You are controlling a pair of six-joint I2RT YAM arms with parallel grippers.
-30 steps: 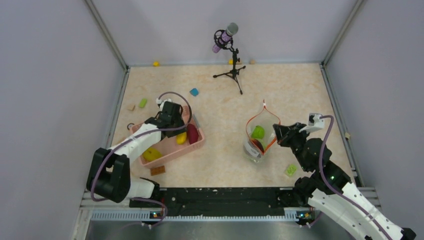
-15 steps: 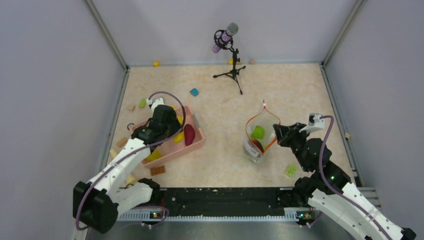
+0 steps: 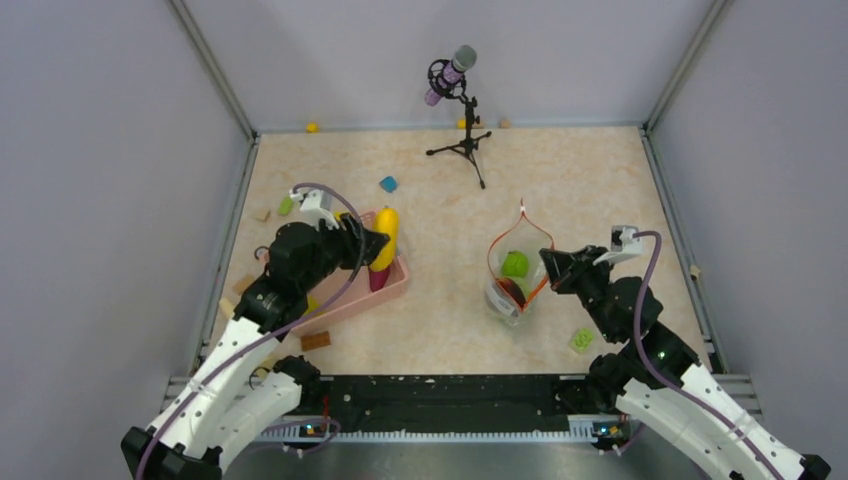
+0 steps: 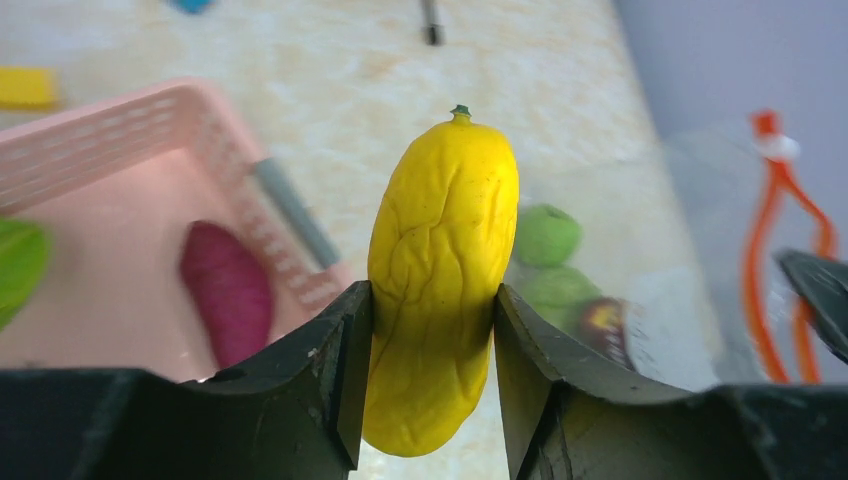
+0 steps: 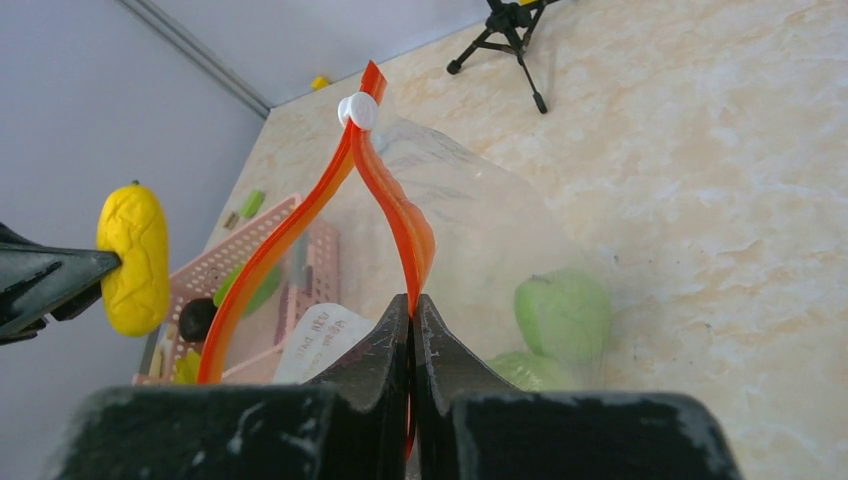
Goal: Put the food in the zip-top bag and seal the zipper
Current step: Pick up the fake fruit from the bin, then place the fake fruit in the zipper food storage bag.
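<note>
Above the marble-patterned table (image 3: 600,180), left jaws clamp the yellow banana piece (image 4: 443,280); right jaws pinch the orange zipper (image 5: 397,208).

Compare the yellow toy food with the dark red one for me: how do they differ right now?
The yellow piece is pinched between the left arm's fingers and held up in the air; the dark red piece lies loose in the pink basket. The yellow one is long, wrinkled, with a tiny green tip; the dark red one looks a smoother oval. Both are toy foods, and neither is in the clear bag yet.
</note>
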